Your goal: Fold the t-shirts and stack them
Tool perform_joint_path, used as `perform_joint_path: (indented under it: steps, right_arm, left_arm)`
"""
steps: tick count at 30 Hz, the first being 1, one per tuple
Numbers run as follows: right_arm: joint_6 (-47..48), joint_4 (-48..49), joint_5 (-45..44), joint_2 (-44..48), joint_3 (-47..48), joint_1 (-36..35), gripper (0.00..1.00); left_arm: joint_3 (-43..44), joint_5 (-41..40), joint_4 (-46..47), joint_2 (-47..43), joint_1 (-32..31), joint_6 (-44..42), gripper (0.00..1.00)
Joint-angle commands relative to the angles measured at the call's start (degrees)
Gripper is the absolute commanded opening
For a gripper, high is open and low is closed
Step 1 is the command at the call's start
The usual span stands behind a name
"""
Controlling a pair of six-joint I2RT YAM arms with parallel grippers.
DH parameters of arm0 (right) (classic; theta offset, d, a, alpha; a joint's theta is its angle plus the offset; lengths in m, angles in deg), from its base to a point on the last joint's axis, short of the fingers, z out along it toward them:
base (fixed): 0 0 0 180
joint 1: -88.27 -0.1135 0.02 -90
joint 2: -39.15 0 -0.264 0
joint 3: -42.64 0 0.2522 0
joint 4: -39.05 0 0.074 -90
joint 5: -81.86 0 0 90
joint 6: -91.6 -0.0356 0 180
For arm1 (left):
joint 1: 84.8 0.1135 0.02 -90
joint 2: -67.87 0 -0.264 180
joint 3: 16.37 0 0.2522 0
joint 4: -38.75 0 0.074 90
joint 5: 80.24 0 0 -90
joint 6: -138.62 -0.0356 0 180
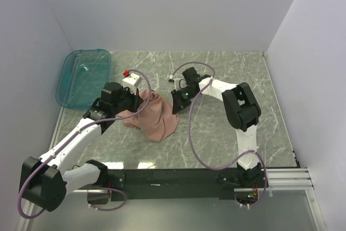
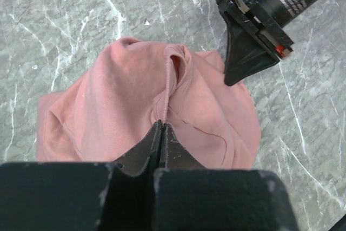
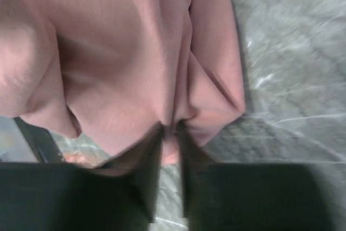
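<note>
1. Top external view: t-shirt (image 1: 157, 114) sits bunched in a pink heap near table (image 1: 227, 68) centre, with both claws on it.
2. L arm (image 1: 81, 133) runs from base at 7 o'clock, stretched low, wrist at heap's 10 o'clock. The left gripper (image 2: 162, 127) is pressed tight on a raised seam of the shirt.
3. R arm (image 1: 240, 106) rises from 5 o'clock, elbow bent high, forearm reaching toward 9 o'clock. The right gripper (image 3: 170, 129) points down, pinching a fabric fold at heap's 2 o'clock.
4. Teal bin (image 1: 84, 77) sits at 10 o'clock, apart from shirt.
</note>
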Motion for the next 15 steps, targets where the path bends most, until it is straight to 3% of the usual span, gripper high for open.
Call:
perform_joint_path:
  steps: [1,3,7,11,15]
  right_arm:
    - [2.36,-3.87,1.31,0.69,3.55,-0.38,0.10]
    - [4.03,-4.84,1.13,3.84,3.90,0.58,0.00]
    - [8.51,-8.35,-0.01,13.85,2.76,5.06,0.00]
    - [14.65,-12.74,3.50,30.34,0.39,15.14,0.00]
    - [21.16,-24.07,-0.26,40.49,8.62,21.57,0.00]
  left_arm:
    - [0.06,-1.44,2.02,-1.22,-0.22,0.82,0.00]
    - [-0.20,-2.05,2.54,-1.92,-0.22,0.82,0.00]
    - [-1.60,-1.09,4.47,-6.47,-0.22,1.17,0.00]
    - [-3.02,2.15,6.67,-11.32,-0.22,3.02,0.00]
    - [0.05,7.51,10.00,-15.62,-0.13,5.83,0.00]
